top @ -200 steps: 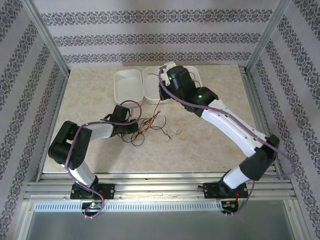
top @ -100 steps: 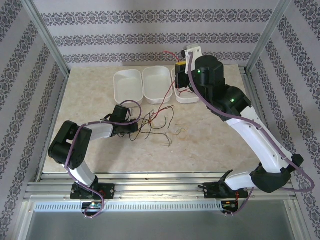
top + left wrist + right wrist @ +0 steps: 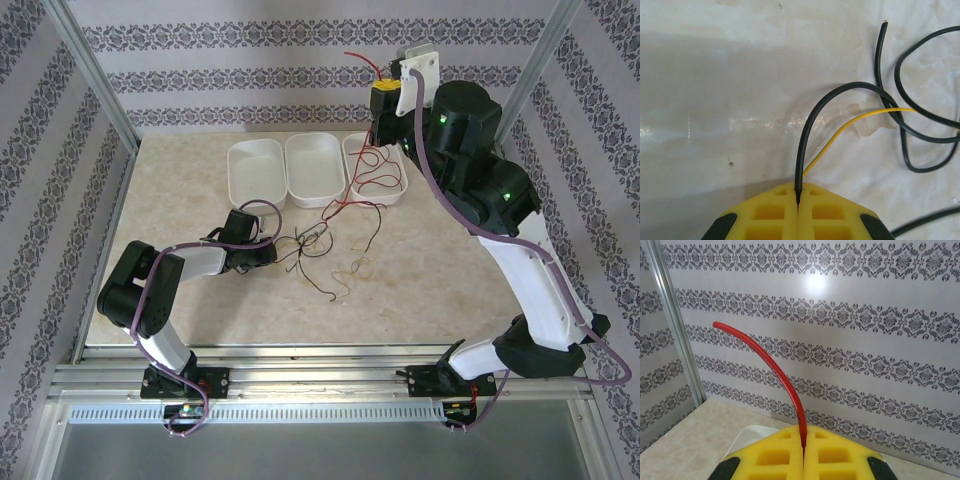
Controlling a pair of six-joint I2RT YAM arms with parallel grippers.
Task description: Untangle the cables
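Observation:
The cables lie as a loose tangle (image 3: 315,245) of thin black, red and yellowish wires in the middle of the table. My left gripper (image 3: 275,252) rests low at the tangle's left side. In the left wrist view its yellow fingers (image 3: 765,215) are shut on a black cable (image 3: 807,135), and a yellow cable (image 3: 855,125) runs beside it. My right gripper (image 3: 385,98) is raised high at the back right, shut on a red cable (image 3: 775,370). That red cable (image 3: 375,175) hangs down across the right tray to the tangle.
Three white trays stand in a row at the back: left (image 3: 255,172), middle (image 3: 318,168) and right (image 3: 400,190). A corner of one tray (image 3: 747,437) shows below the right gripper. Patterned walls and metal posts enclose the table.
The right arm rose and swung right from over the middle tray, drawing the red cable up out of the tangle. The tangle spread rightward. The left arm stayed put.

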